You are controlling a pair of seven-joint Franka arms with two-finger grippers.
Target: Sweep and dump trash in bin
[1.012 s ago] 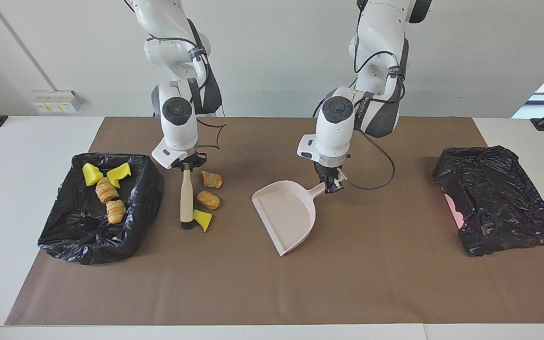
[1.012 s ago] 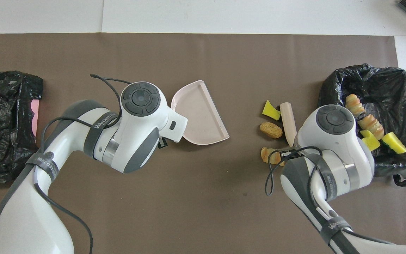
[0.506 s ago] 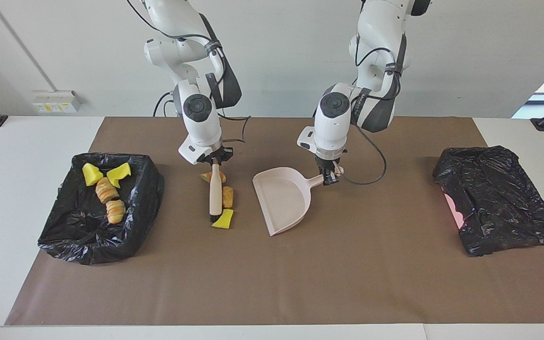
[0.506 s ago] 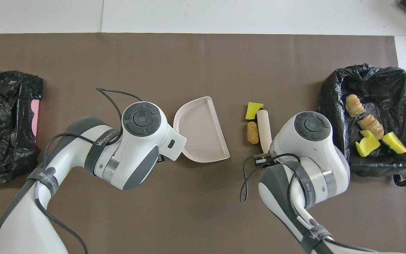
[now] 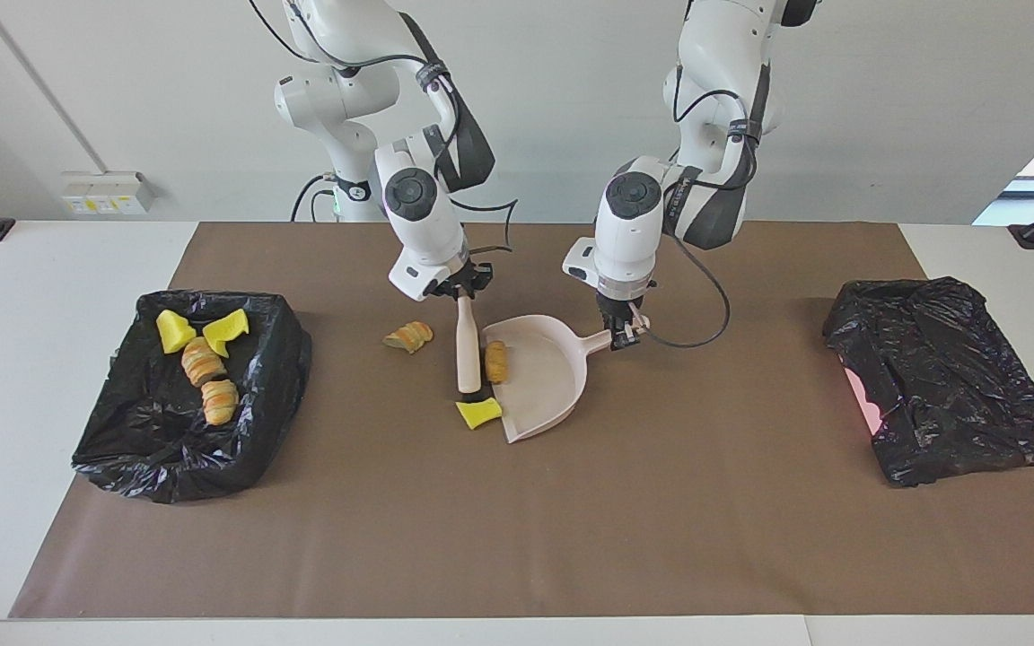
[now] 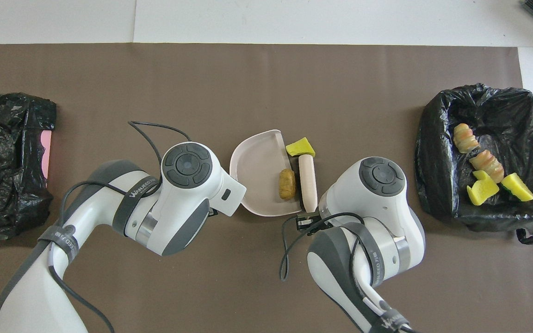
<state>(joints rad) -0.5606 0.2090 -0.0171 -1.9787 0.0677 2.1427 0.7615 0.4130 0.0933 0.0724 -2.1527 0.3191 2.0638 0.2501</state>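
The right tool [image 5: 457, 294] grips the brush [image 5: 468, 350] at frame centre; the left tool [image 5: 622, 334] clamps the dustpan [image 5: 542, 381], which holds one brown lump [image 5: 496, 360]. Risk: the yellow wedge [image 5: 478, 414] sits at the pan's lip and may slip past. Only the facing view shows the stray pastry [image 5: 409, 336], centre-left on the tabletop [image 5: 571, 520]; the bin [image 5: 185, 395] at mid-left holds four pieces.

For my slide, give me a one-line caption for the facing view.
Right gripper brushes a bread lump into the dustpan held by the left gripper; yellow wedge at its lip.
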